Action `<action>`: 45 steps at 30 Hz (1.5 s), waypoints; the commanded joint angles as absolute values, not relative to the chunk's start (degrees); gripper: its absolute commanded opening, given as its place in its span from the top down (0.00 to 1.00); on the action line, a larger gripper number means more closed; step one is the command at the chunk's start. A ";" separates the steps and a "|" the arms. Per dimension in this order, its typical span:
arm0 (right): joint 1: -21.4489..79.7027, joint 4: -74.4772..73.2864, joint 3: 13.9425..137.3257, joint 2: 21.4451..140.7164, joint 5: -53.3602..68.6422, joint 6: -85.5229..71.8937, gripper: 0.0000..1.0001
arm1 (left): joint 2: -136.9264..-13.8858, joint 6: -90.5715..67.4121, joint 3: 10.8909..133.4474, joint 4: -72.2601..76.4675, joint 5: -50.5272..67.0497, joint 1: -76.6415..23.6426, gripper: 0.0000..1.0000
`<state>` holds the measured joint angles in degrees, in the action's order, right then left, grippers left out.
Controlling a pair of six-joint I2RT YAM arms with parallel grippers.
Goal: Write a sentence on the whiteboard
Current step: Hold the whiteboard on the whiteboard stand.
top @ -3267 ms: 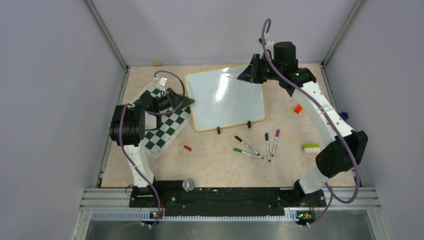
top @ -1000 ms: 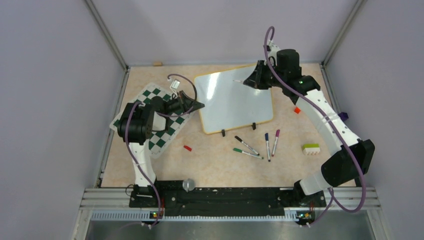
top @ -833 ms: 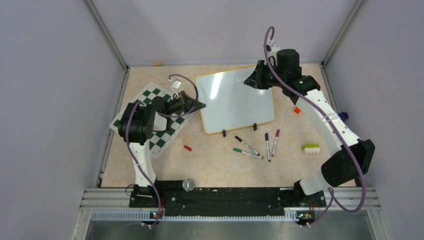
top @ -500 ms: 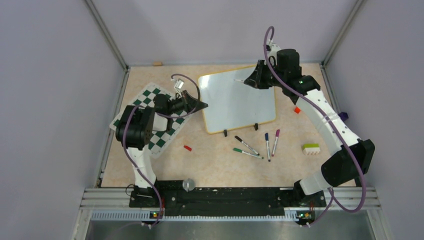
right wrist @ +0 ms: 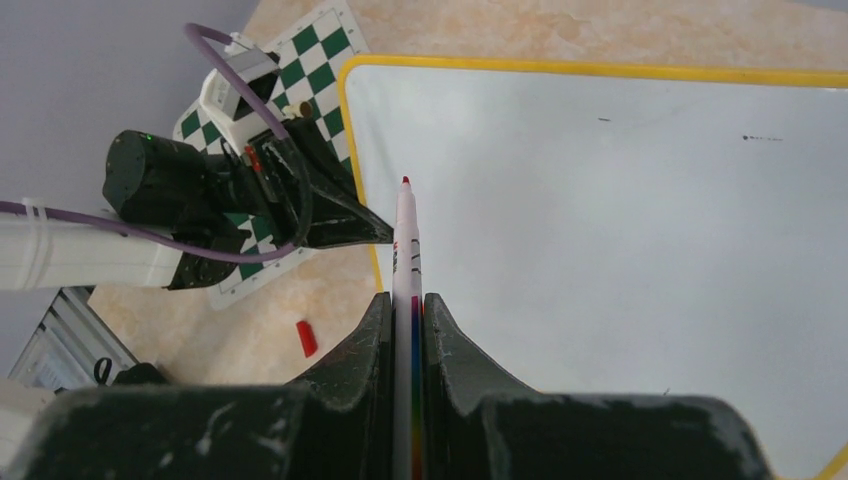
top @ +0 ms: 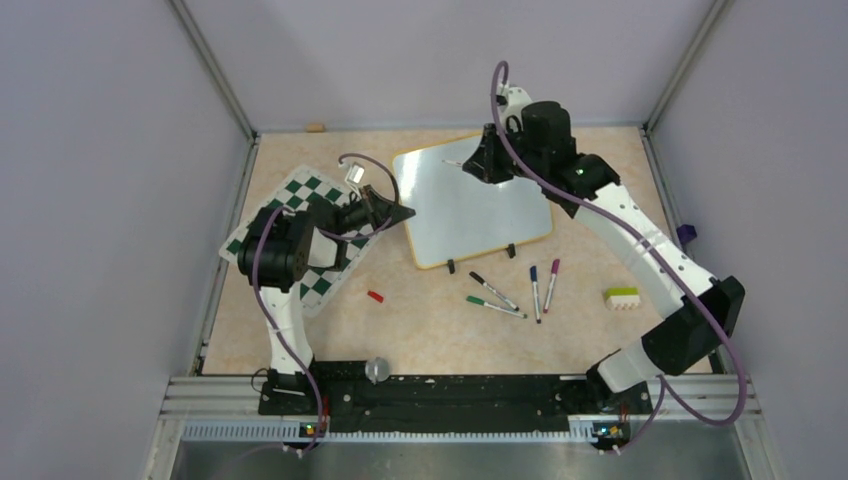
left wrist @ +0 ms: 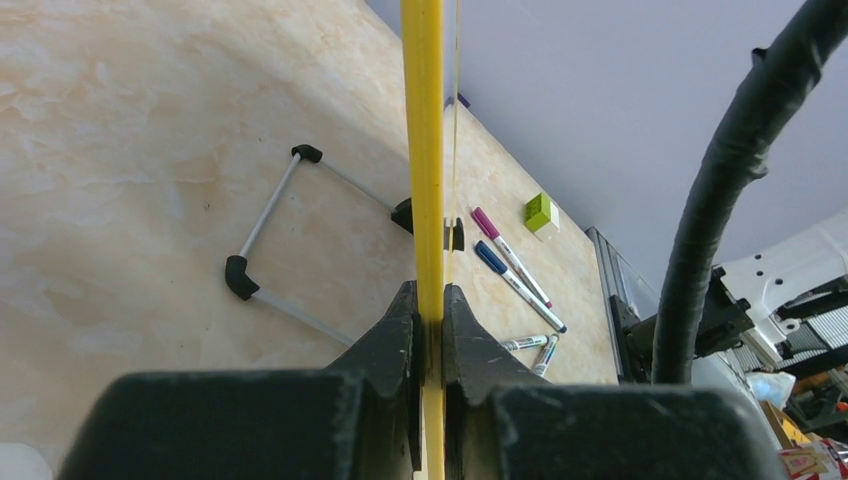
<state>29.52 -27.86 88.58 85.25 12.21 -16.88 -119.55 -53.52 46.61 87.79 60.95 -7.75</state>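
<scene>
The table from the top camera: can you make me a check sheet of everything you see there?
Surface: beige marbled table.
Job's things: whiteboard nearly blank, few specks; red-tipped marker pointing at it.
Clutter: chess mat, four loose markers, red cap, green-white block.
Grippers: left gripper shut on whiteboard's yellow edge; right gripper shut on marker.
Cables: purple cables along both arms.
Surroundings: plain grey walls.
</scene>
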 commanded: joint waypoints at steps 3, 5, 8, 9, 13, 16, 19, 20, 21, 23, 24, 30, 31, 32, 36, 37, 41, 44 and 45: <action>34.50 -25.18 92.74 87.27 -0.55 -14.67 1.00 | -119.50 -49.86 43.02 92.81 64.21 -9.13 1.00; 37.02 -24.36 92.91 87.78 -7.73 -14.28 1.00 | -119.34 -49.67 42.87 92.81 64.27 -9.29 1.00; 40.54 -21.85 93.68 89.28 -14.78 -11.80 1.00 | -119.67 -49.83 43.37 92.81 65.00 -9.61 1.00; 40.52 -22.08 94.88 90.27 -13.31 -12.27 1.00 | -119.81 -49.89 43.55 92.80 65.14 -9.73 1.00; 40.52 -25.75 101.11 94.80 -4.65 -10.80 1.00 | -119.91 -49.75 44.17 92.78 65.80 -10.08 1.00; 40.58 -24.32 100.51 94.70 -4.01 -8.69 1.00 | -119.69 -49.31 44.28 92.78 66.37 -10.36 1.00; 40.56 -23.91 100.47 95.17 -2.24 -7.50 1.00 | -119.42 -48.91 44.27 92.48 66.76 -10.46 1.00; 40.52 -23.78 100.46 95.43 -1.34 -7.47 1.00 | -119.36 -48.73 44.40 92.08 66.93 -10.46 1.00; 40.52 -23.60 100.46 95.49 -0.47 -7.34 1.00 | -119.27 -48.51 44.60 91.50 67.12 -10.46 1.00; 40.51 -23.11 100.21 95.51 0.87 -6.96 1.00 | -119.26 -48.30 45.11 90.56 67.32 -10.46 1.00; 40.52 -22.95 100.20 95.57 1.25 -6.83 1.00 | -119.27 -48.26 45.35 90.14 67.51 -10.46 1.00; 40.53 -23.47 100.60 96.35 1.07 -6.63 1.00 | -119.43 -48.09 47.39 87.23 68.66 -10.46 1.00; 40.52 -23.69 100.71 96.42 0.79 -6.60 1.00 | -119.52 -48.17 47.54 87.21 68.67 -10.46 1.00; 40.52 -23.89 100.72 96.62 0.59 -6.58 1.00 | -119.61 -48.32 47.61 87.19 68.71 -10.46 1.00; 40.52 -24.30 100.74 97.01 0.26 -6.58 1.00 | -120.00 -48.94 48.17 87.18 68.82 -10.46 1.00; 40.56 -24.30 100.87 97.05 -1.25 -6.62 1.00 | -120.17 -49.28 48.43 87.26 68.94 -10.46 1.00; 40.45 -24.34 101.30 97.06 -2.26 -6.57 1.00 | -120.84 -50.47 49.00 87.46 69.30 -10.46 1.00; 39.88 -24.33 101.01 96.42 -1.80 -7.87 1.00 | -120.64 -50.74 49.01 87.25 69.72 -10.33 1.00; 39.49 -24.24 100.62 96.07 -1.40 -8.67 1.00 | -120.58 -50.87 49.29 87.00 69.96 -10.22 1.00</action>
<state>40.38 -25.80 98.02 96.88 -1.19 -7.53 -119.55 -52.99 48.66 86.83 62.65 -9.04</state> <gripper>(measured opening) 0.091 0.075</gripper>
